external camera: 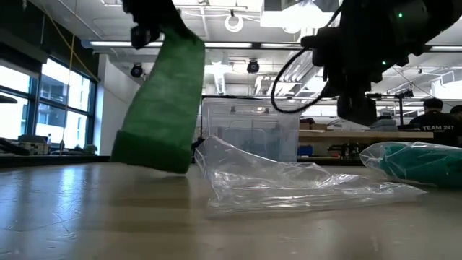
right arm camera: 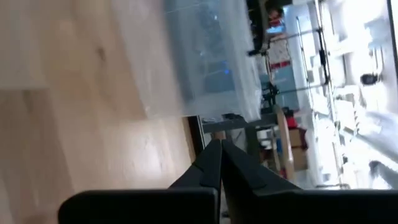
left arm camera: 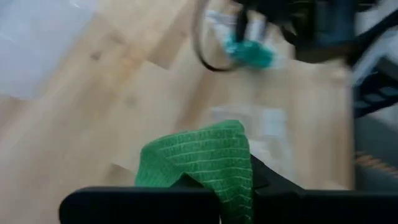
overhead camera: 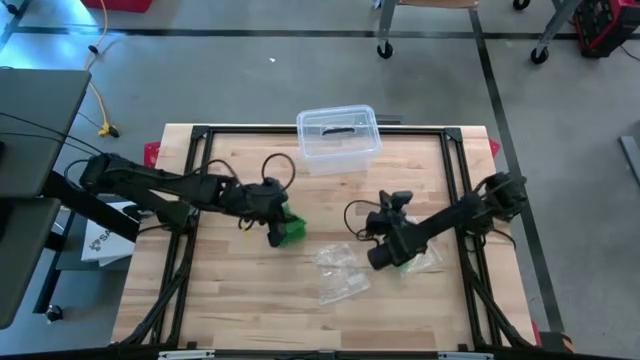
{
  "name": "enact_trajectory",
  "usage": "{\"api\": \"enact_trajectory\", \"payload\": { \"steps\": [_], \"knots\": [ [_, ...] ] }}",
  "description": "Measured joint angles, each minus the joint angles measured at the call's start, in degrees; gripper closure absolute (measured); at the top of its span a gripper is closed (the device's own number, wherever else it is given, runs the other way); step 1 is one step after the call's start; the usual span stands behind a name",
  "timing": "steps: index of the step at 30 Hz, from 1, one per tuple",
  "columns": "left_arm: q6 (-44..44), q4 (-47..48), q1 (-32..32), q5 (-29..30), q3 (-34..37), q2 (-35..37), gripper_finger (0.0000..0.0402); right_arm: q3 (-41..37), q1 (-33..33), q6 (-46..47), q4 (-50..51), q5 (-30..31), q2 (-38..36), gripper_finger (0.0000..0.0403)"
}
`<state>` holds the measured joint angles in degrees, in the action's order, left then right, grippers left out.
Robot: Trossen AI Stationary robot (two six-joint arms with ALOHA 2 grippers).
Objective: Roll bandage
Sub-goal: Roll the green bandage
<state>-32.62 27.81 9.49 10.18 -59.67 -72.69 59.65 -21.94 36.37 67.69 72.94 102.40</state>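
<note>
A green bandage (external camera: 162, 101) hangs as a wide strip from my left gripper (external camera: 148, 25), which is shut on its top left of the table's middle (overhead camera: 275, 232). In the left wrist view the bandage (left arm camera: 199, 158) bunches up between the fingers. My right gripper (external camera: 357, 108) is shut and holds nothing. It hangs above the table right of the middle (overhead camera: 385, 255), beside a teal bandage in a clear bag (external camera: 422, 162). My left gripper pinches the green bandage's upper end (left arm camera: 221, 186) between its two fingers, which slant down from the table's left. The strip hangs below the fingers, slightly tilted, and its lower end (external camera: 148, 159) reaches down to the table top.
A crumpled clear plastic bag (external camera: 289, 180) lies on the table between the two grippers, also in the high view (overhead camera: 340, 272). A clear plastic box (overhead camera: 338, 135) stands at the far middle. A dark frame (overhead camera: 200, 135) runs round the wooden table top.
</note>
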Motion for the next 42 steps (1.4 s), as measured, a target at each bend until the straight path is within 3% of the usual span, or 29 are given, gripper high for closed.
{"api": "enact_trajectory", "payload": {
  "steps": [6, 12, 15, 20, 25, 30, 33, 39, 42],
  "knots": [
    [-14.33, -4.32, 6.63, 1.10, -0.03, 1.94, 0.0401, -3.09, 0.25, 6.37, -3.73, 4.04, -4.94, 0.0403],
    [-25.73, -7.63, 12.17, 14.32, -0.03, -0.99, 0.0400, -3.54, 0.05, 7.02, -6.41, 4.42, -6.72, 0.0403],
    [-29.79, -6.36, 10.99, 16.31, -0.03, -3.32, 0.0391, -3.54, 0.05, 6.90, -7.83, 4.13, -6.44, 0.0403],
    [-25.86, -3.56, 3.84, 16.02, -0.03, -5.60, 0.0358, -3.54, 0.05, 6.69, -9.54, 3.07, -6.44, 0.0403],
    [-12.99, -8.87, -6.70, 9.08, -0.03, -7.74, 0.0307, -3.54, 0.05, 6.70, -10.92, 1.53, -6.40, 0.0403],
    [-0.76, -27.53, -15.68, -7.05, -0.05, -12.37, 0.0251, -3.52, 0.05, 5.74, -12.47, -0.94, -6.40, 0.0403],
    [2.95, -33.42, -19.24, -14.44, -0.07, -15.52, 0.0225, -3.51, 0.05, 4.60, -13.20, -2.10, -6.40, 0.0403],
    [7.98, -33.73, -23.80, -17.92, -0.07, -19.69, 0.0182, -3.51, 0.05, 2.03, -15.95, -7.91, -6.40, 0.0403],
    [9.77, -33.87, -25.01, -19.12, -0.07, -20.10, 0.0168, -3.49, 0.05, -4.20, -16.87, -15.42, -6.41, 0.0403]
  ]
}}
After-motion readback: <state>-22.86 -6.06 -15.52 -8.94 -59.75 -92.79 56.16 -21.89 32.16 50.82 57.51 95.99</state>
